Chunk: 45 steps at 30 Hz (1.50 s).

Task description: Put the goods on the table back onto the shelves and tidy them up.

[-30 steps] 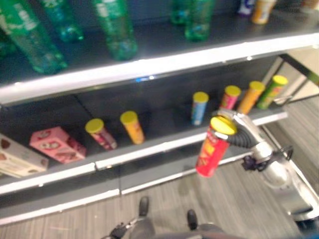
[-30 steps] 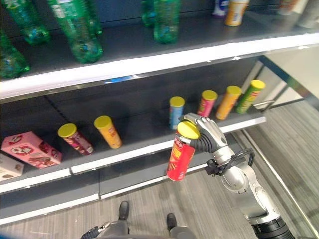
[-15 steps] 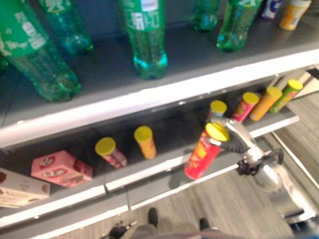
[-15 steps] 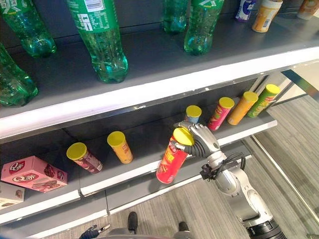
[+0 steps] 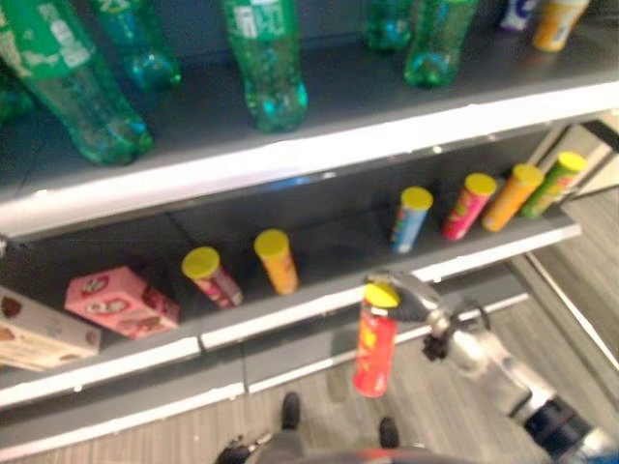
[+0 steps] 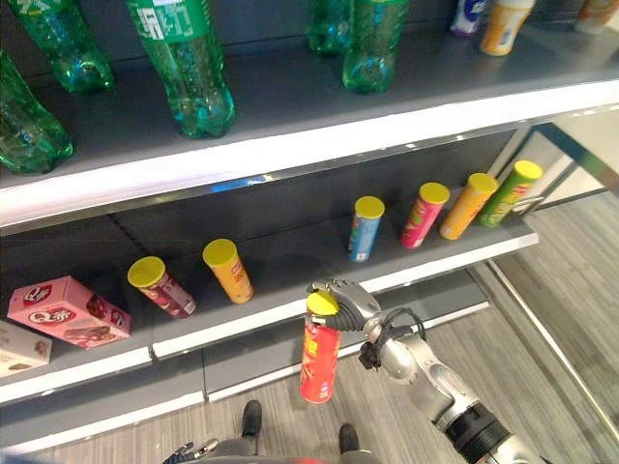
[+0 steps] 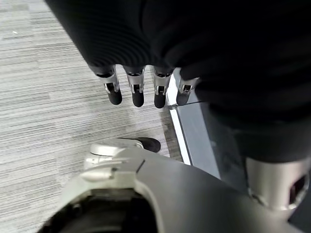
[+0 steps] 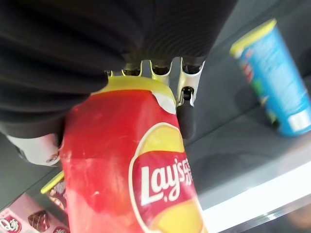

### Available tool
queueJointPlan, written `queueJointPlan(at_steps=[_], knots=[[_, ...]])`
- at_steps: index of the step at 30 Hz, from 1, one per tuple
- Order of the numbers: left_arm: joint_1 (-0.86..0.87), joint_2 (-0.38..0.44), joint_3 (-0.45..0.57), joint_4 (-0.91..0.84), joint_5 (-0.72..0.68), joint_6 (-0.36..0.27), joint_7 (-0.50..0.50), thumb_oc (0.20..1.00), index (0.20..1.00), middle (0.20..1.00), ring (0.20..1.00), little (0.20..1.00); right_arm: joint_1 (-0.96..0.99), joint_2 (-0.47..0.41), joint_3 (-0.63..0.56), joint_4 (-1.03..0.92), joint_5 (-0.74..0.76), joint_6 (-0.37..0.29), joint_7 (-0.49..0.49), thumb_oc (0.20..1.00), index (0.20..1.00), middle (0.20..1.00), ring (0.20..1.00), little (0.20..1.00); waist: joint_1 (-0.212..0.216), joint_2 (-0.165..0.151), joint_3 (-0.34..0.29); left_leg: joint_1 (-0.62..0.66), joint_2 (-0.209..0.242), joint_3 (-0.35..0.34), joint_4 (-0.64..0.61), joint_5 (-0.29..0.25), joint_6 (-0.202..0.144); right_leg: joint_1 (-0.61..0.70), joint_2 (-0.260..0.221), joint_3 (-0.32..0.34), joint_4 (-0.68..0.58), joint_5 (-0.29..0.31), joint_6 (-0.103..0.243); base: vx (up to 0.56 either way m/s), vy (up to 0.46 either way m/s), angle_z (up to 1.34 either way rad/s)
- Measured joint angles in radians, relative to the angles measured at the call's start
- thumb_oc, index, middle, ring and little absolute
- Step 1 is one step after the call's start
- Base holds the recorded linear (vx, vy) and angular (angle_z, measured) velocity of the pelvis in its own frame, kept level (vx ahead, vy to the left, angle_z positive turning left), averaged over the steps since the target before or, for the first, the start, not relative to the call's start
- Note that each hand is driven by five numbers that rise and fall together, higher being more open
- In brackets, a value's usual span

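My right hand (image 6: 350,300) is curled round the yellow-lidded top of a red chip can (image 6: 319,352), which hangs upright in front of the lower shelf's edge (image 6: 251,321). The right wrist view shows the red can (image 8: 131,184) filling the palm, fingers (image 8: 186,114) wrapped over its lid. On the lower shelf stand other chip cans: a dark red one (image 6: 161,287), an orange one (image 6: 227,271), a blue one (image 6: 365,228), a pink one (image 6: 423,215), an orange one (image 6: 467,205) and a green one (image 6: 509,192). My left hand (image 7: 141,90) hangs over the floor with straight fingers.
Pink snack box (image 6: 66,311) and a pale box (image 6: 14,348) sit at the lower shelf's left. Several green bottles (image 6: 184,63) stand on the upper shelf, with small bottles (image 6: 503,21) at its right end. A gap lies between the orange and blue cans.
The can has swung from tilted to upright and dropped lower, in front of the shelf edge, with my right arm drawn down. The camera has shifted too.
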Motion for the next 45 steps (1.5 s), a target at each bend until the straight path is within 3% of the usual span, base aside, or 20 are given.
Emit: queueJointPlan(at_steps=[7,16,29,45], knots=[[-0.06,0.002,-0.038,0.0,-0.001,-0.004,0.018,1.0,1.0,1.0,1.0,1.0,-0.202,0.031,0.028,0.05,-0.05,0.021,-0.088,0.2,0.2,0.2,0.2,0.2,0.028,0.017,0.068,-0.031,-0.01,-0.005,0.0,0.011,-0.009,-0.027,-0.01,-0.013,0.004,0.003,0.005,-0.04,0.023,0.05],[-0.077,0.018,-0.077,-0.024,-0.004,-0.009,0.04,1.0,1.0,1.0,1.0,1.0,-0.284,0.037,0.027,0.093,-0.123,0.052,-0.198,0.2,0.2,0.2,0.2,0.2,0.04,0.011,0.102,-0.047,-0.015,-0.01,0.0,0.012,-0.008,-0.04,-0.013,-0.02,0.004,-0.002,0.006,-0.01,-0.001,0.02],[-0.115,0.016,-0.125,-0.036,-0.039,-0.029,0.096,1.0,1.0,1.0,1.0,1.0,-0.365,0.036,0.027,0.197,-0.286,0.112,-0.406,0.2,0.2,0.2,0.2,0.2,0.074,0.041,0.137,-0.121,-0.028,-0.034,0.001,0.023,-0.007,-0.102,-0.021,-0.041,0.004,-0.003,0.01,-0.01,-0.015,0.05],[-0.155,0.019,-0.17,-0.077,-0.036,-0.05,0.13,1.0,1.0,1.0,1.0,1.0,-0.482,-0.017,0.07,0.218,-0.404,0.153,-0.467,0.2,0.2,0.2,0.2,0.2,0.089,0.076,0.155,-0.158,-0.031,-0.034,0.001,0.027,-0.006,-0.137,-0.023,-0.039,0.005,-0.002,0.011,0.0,-0.004,0.01]])
